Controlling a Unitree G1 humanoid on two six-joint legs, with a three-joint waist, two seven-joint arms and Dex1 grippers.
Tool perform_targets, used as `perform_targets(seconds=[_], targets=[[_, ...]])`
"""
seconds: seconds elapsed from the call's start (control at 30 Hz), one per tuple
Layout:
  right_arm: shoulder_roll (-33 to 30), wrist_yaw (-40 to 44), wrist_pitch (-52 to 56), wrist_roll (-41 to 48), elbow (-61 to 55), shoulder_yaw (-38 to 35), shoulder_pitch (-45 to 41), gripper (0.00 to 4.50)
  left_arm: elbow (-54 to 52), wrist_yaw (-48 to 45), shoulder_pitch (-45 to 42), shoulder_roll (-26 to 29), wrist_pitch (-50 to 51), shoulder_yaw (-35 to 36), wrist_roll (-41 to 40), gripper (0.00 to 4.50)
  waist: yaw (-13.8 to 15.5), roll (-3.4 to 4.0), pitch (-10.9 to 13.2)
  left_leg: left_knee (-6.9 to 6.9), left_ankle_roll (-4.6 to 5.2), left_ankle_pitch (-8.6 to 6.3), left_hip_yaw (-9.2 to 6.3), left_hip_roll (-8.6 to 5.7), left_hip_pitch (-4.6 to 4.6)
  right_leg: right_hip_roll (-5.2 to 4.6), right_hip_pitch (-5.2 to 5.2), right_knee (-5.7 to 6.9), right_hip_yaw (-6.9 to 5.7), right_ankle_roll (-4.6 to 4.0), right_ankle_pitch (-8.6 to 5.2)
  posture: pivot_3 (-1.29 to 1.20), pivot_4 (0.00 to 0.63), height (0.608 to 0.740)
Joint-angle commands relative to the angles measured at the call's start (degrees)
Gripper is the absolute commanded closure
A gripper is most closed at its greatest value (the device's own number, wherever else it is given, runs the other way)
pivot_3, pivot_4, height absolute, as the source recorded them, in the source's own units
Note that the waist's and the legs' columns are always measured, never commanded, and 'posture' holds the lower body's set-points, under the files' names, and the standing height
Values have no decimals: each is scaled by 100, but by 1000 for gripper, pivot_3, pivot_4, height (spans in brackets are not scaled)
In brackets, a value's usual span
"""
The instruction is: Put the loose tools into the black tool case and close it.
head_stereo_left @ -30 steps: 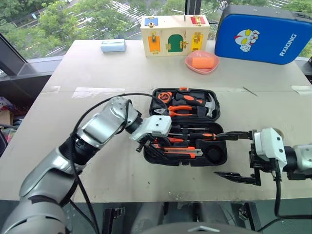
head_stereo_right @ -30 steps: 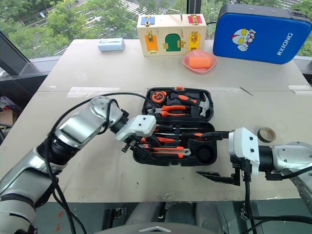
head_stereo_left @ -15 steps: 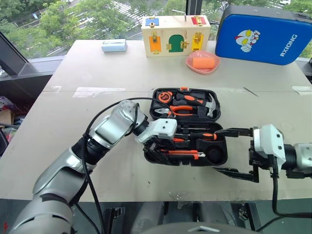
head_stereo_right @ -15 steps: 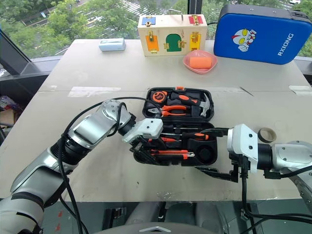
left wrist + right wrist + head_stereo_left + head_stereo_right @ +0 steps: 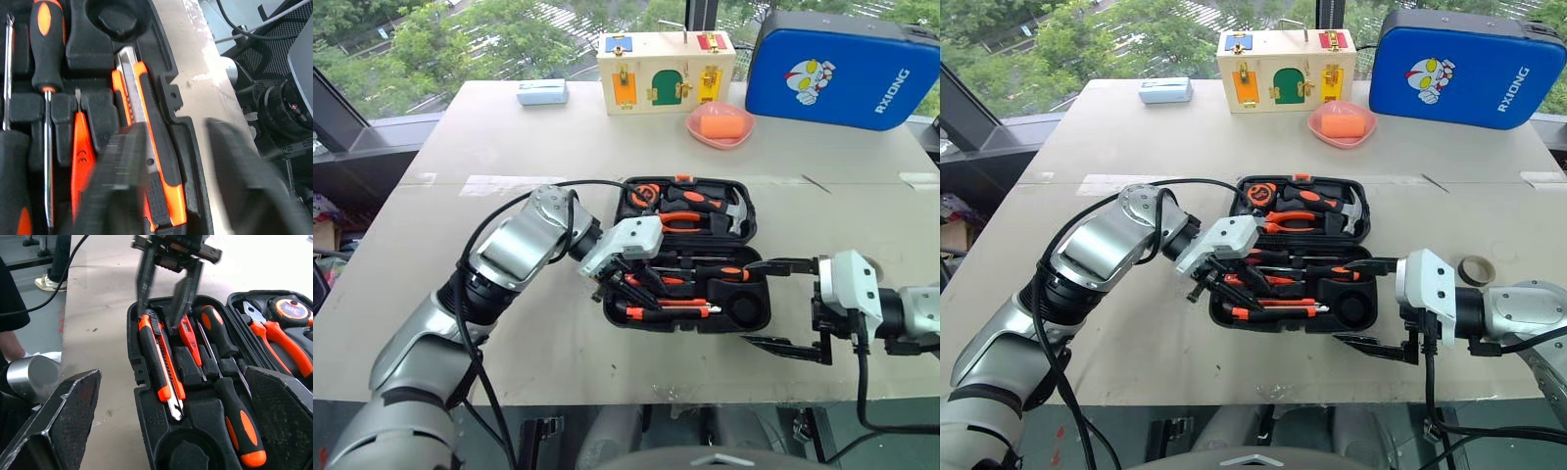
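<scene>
The black tool case lies open in mid-table. Its near half holds two screwdrivers, the orange tester pen and the orange-black utility knife, each in a recess. A round recess at the right end holds nothing. My left gripper hovers just above the knife's handle end, open by a small gap, holding nothing. My right gripper stands wide open at the case's right end. A small tape roll rests on the table beyond it.
The case's far half carries a hammer, pliers and tape measure. At the table's back stand a blue cartoon case, a wooden lock box, a pink bowl and a pale blue box. A person's shoe is on the floor.
My left gripper has lifted slightly off the case's left end and its fingers have spread apart. The right gripper has stayed where it was.
</scene>
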Motion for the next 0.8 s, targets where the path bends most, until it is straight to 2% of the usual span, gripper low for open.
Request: perform_targets(seconds=[0.03, 0.07, 0.23, 0.4, 0.5, 0.7, 0.8], targets=[[-18, 72, -167, -29, -54, -70, 68, 0, -94, 24, 0, 21, -143, -51, 84, 4254, 11, 0, 0, 0, 0, 0, 0, 0, 0, 0, 0, 0, 0, 0, 0, 0, 150, 735], [-20, 82, -187, -46, -52, -79, 96, 0, -83, 21, 10, 16, -181, -97, 124, 4482, 11, 0, 0, 1, 0, 0, 0, -1, 0, 0, 1, 0, 0, 0, 0, 0, 150, 735], [-13, 55, -215, -81, -48, -83, 155, 0, -38, -23, 81, 60, -389, -383, 359, 4482, -5, 0, 0, 0, 0, 0, 0, 0, 0, 0, 0, 1, 2, 0, 0, 0, 150, 735], [22, -41, -161, -62, -102, -72, 184, 0, 291, 469, 268, -39, -1026, -938, 1283, 4482, 13, 2, -4, 1, 0, 0, 0, 0, 1, 0, 2, 0, 1, 0, 0, 0, 150, 735], [15, -76, -127, -28, -135, -97, 207, 0, 435, 641, 386, -119, -1217, -1059, 1566, 4482, 15, 3, -8, 1, 1, 0, 1, -2, 7, -4, 8, 0, 2, 0, 0, 0, 150, 735], [-28, -93, -101, 28, -175, -217, 309, 0, 434, 639, 461, -170, -1117, -803, 1454, 4482, 25, 8, -13, -4, 28, -17, 1, -4, 61, -7, 64, -7, -1, 2, -1, 0, 150, 735], [-43, -135, -81, 24, -142, -405, 440, 0, 237, 521, 506, -164, -802, -110, 766, 4482, 17, 8, -12, -6, 29, -18, 1, -4, 69, -5, 66, -4, -1, 2, -1, 0, 150, 735]])
